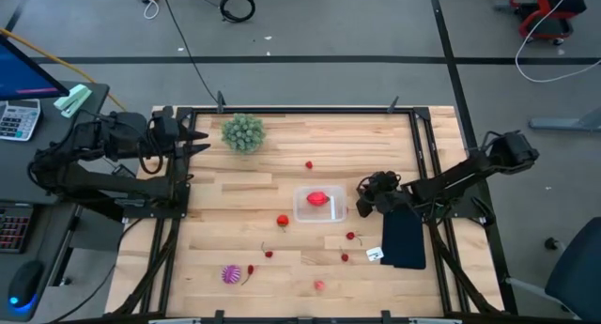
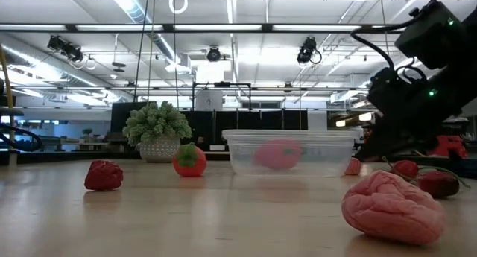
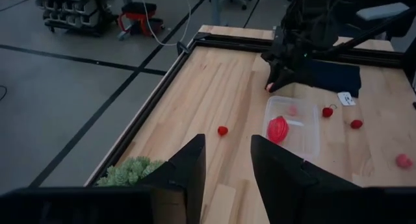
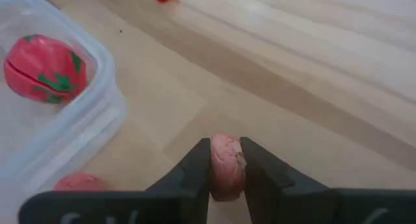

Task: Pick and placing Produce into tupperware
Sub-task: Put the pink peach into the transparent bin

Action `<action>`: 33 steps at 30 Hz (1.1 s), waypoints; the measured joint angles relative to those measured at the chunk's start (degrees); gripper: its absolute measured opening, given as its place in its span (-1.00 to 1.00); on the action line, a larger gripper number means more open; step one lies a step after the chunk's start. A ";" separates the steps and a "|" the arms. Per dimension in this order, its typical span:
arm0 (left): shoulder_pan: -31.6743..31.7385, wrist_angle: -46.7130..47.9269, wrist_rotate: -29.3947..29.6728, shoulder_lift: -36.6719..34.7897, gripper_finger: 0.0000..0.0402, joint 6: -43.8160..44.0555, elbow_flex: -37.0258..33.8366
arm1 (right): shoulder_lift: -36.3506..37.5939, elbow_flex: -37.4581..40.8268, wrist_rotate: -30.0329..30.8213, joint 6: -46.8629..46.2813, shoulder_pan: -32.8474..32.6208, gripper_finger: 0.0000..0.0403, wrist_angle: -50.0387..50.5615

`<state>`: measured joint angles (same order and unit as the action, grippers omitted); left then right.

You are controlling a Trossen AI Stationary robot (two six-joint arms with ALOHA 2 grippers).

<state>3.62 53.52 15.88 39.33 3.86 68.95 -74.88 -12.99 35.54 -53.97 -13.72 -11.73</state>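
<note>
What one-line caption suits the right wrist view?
Right gripper clamps a pink piece beside the tub holding a red fruit.

No legible text, labels, brands, numbers or signs appear in any of the four views.

Right hand [image 4: 226, 164] clamped low over mid-table (left hand [image 3: 227, 162] parted, far corner).

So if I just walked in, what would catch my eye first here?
Probably the clear tupperware mid-table with a red toy fruit inside. Right beside it, the right gripper pinches a small pink piece just above the wood. The bushy green plant stands at the far edge, near the idle left gripper.
</note>
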 joint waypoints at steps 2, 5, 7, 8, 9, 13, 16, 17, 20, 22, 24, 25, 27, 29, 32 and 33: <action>0.00 0.00 0.00 0.00 -0.35 0.00 0.00 | 0.72 -0.06 0.33 0.08 0.00 -0.61 -0.07; 0.00 -0.02 0.00 0.00 -0.33 0.02 0.00 | 2.55 -0.07 2.02 1.64 0.03 -0.61 -0.76; 0.00 -0.01 0.00 0.00 -0.33 0.02 0.00 | 4.10 -0.07 3.17 3.40 0.07 -0.61 -2.93; 0.00 -0.02 0.00 0.00 -0.34 0.02 0.00 | 4.87 -0.07 3.39 4.88 0.07 -0.61 -4.70; 0.00 -0.02 0.00 0.00 -0.34 0.01 0.00 | 5.48 -0.07 3.54 6.51 0.09 -0.61 -7.09; 0.00 -0.02 0.00 0.02 -0.37 0.02 0.00 | 6.37 -0.14 2.34 14.11 0.07 -0.60 -19.84; 0.00 -0.04 0.00 0.00 -0.37 0.02 0.00 | 5.87 -1.26 -1.63 19.45 0.07 -0.61 -24.94; 0.00 -0.04 0.00 0.02 -0.36 0.02 0.00 | 5.43 -2.35 -3.10 20.66 0.07 -0.61 -24.48; 0.00 -0.07 0.00 0.02 -0.34 0.04 0.00 | 2.43 -7.43 -6.22 25.24 0.07 -0.60 -21.77; 0.00 -0.07 0.00 0.02 -0.34 0.02 0.00 | -0.45 -12.07 -7.45 28.83 0.07 -0.60 -17.88; 0.00 -0.07 0.00 0.02 -0.35 0.02 0.00 | -3.81 -17.59 -7.60 31.40 0.29 -0.59 -11.97; 0.00 -0.07 0.00 0.02 -0.35 0.02 0.00 | -5.35 -20.34 -7.66 31.88 0.57 -0.58 -7.94; 0.00 -0.08 0.00 0.02 -0.37 0.02 0.00 | -8.67 -25.94 -7.62 31.38 1.35 -0.58 1.05; 0.00 -0.07 0.00 0.02 -0.38 0.02 0.00 | -11.56 -31.08 -8.73 29.40 2.15 -0.56 10.12; 0.00 -0.02 -0.02 0.02 -0.38 0.02 0.00 | -15.44 -37.65 -14.62 28.09 3.10 -0.52 19.47; 0.00 -0.02 0.00 0.02 -0.37 0.02 0.00 | -16.53 -39.33 -16.68 28.10 3.30 -0.50 21.36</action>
<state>3.62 53.50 15.88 39.35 3.88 68.95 -91.42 -52.32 18.86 -25.87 -10.41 9.63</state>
